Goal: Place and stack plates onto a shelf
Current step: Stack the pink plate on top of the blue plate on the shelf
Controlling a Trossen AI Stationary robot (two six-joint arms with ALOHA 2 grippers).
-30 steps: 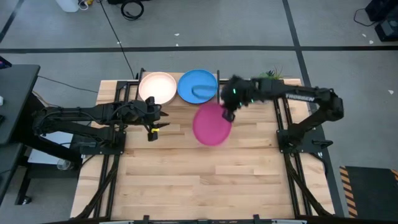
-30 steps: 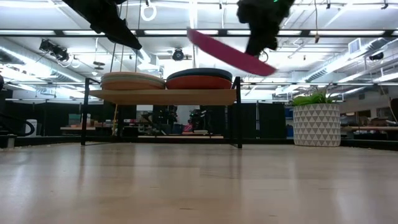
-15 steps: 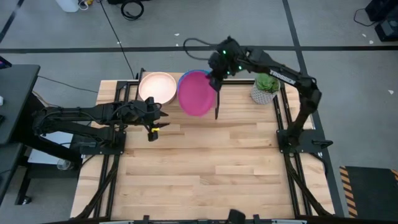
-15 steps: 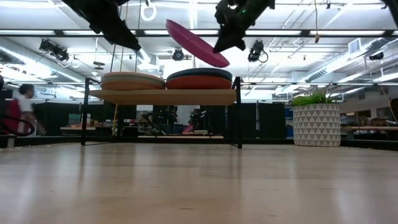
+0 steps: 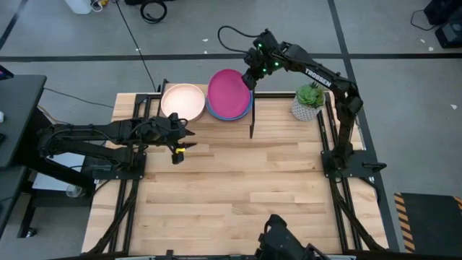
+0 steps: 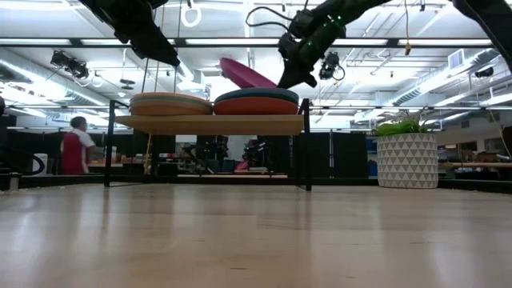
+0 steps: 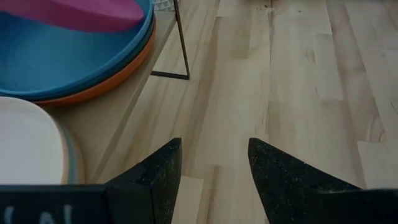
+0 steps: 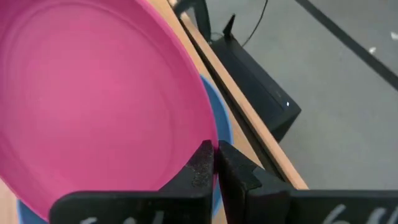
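My right gripper [image 5: 250, 78] is shut on the magenta plate [image 5: 229, 92], which it holds tilted over the right-hand stack [image 6: 256, 102] on the shelf [image 6: 208, 124]. That stack shows blue [image 7: 74, 62] over orange. The left stack has a cream plate [image 5: 182, 101] on top. In the low view the magenta plate [image 6: 246, 74] slopes down toward my right gripper [image 6: 292, 76]. Whether its low edge touches the stack I cannot tell. My left gripper [image 5: 177, 141] waits open over the table just near of the shelf. My right gripper pinches the magenta plate's rim [image 8: 208, 134] between its two fingers, on the plate's right-hand side. The fingers come in from the table's right, slanting down. The plate is tilted: the held side is low over the blue plate and the opposite side is raised.
A potted plant [image 5: 309, 101] in a white patterned pot stands on the table right of the shelf. The shelf's black legs [image 7: 181, 40] stand on the tabletop. A person [image 6: 76, 148] walks in the room beyond the table. Bare wood tabletop [image 5: 238, 188] lies near of the shelf.
My right gripper carried the magenta plate from over the table in front of the shelf toward the far edge and slightly left, then down. The plate now hangs tilted over the right stack. The gripper stayed shut on the rim.
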